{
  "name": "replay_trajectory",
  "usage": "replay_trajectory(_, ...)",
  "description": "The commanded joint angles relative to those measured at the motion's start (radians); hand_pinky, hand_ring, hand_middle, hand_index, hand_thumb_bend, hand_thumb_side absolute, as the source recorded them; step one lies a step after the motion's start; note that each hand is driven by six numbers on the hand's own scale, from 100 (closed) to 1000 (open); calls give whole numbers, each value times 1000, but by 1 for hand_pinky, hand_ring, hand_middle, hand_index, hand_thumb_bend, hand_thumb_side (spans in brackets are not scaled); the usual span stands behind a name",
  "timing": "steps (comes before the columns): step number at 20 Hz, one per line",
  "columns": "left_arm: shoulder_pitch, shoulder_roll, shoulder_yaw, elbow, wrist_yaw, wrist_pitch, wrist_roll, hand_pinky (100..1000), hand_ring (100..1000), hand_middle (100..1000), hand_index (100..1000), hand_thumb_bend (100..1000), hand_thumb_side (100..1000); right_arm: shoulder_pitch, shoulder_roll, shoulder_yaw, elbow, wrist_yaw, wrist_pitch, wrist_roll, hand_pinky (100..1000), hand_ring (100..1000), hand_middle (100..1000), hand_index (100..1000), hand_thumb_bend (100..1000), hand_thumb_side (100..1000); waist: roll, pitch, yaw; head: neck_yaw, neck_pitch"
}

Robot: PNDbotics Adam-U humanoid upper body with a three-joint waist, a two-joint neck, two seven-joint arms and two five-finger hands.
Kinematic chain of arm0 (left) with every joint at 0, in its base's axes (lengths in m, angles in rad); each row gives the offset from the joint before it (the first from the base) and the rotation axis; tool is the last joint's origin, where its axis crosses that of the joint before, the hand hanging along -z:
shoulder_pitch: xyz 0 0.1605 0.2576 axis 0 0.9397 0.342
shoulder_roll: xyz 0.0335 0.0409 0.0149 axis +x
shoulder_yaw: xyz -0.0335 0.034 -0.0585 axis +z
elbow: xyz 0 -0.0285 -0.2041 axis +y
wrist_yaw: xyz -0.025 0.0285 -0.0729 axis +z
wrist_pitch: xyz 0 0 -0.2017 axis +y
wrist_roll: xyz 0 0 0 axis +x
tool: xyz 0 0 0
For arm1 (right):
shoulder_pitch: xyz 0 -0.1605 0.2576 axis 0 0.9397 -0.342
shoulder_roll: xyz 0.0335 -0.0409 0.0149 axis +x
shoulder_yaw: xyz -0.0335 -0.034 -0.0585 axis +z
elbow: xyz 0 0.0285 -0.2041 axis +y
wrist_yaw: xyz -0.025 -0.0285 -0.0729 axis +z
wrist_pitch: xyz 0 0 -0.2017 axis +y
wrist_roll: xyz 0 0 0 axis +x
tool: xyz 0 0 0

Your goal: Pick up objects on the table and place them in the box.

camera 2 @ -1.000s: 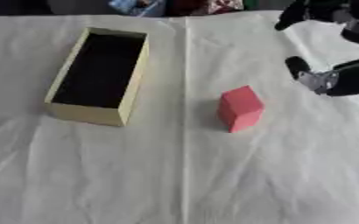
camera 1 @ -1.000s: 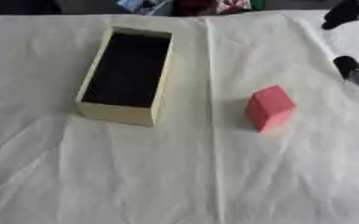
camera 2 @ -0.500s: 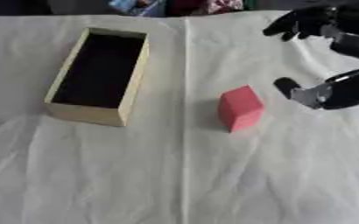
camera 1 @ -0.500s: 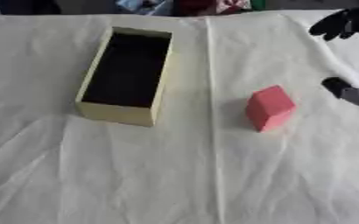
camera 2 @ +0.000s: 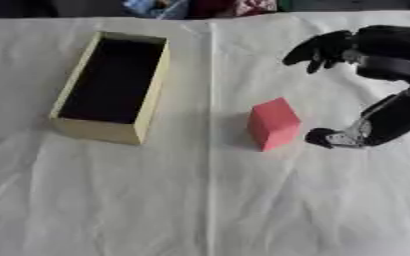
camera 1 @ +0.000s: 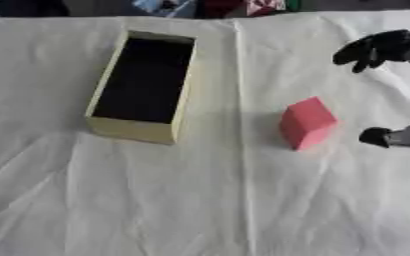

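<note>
The approach to the pick is in hand: the right robot hand (camera 2: 366, 75) hangs just right of the pink block (camera 2: 273, 123), fingers and thumb spread wide, grasping nothing. The block stands on the white-clothed table (camera 2: 200, 200), well right of the empty yellow box (camera 2: 112, 85). Next, I judge, the hand must close around the block; nothing blocks the way, and no left hand shows.

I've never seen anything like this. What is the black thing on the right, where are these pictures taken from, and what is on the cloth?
Both pictures come from a stereo camera in a humanoid robot's head, looking down at its table. The black shape is the robot's right hand, fingers and thumb spread, holding nothing. A person steers it. On the white cloth stand a pink block and, apart to its left, an open box with a dark inside. The hand is beside the block, not touching. The left hand is out of view.
</note>
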Motion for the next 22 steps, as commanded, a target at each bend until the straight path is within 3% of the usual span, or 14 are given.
replay_trajectory(1, -11, 15, 1, -20, 3, 0, -5, 567, 554, 570, 720, 100, 129, -25, -12, 2, -11, 17, 8, 22, 785, 815, 928, 968, 444, 406, -6, -27, 2, -3, -8)
replay_trajectory(11, -13, 13, -2, -20, 5, 1, -10, 565, 552, 569, 719, 100, 133, -84, 16, 49, -9, 53, 43, 74, 789, 829, 930, 966, 448, 372, -9, -18, 15, -13, -14)
replay_trajectory(22, -15, 8, 0, -20, 6, 1, -13, 562, 550, 567, 719, 100, 146, -135, 46, 81, 72, 126, 24, 83, 785, 820, 921, 958, 451, 361, -16, 9, 33, -26, -32)
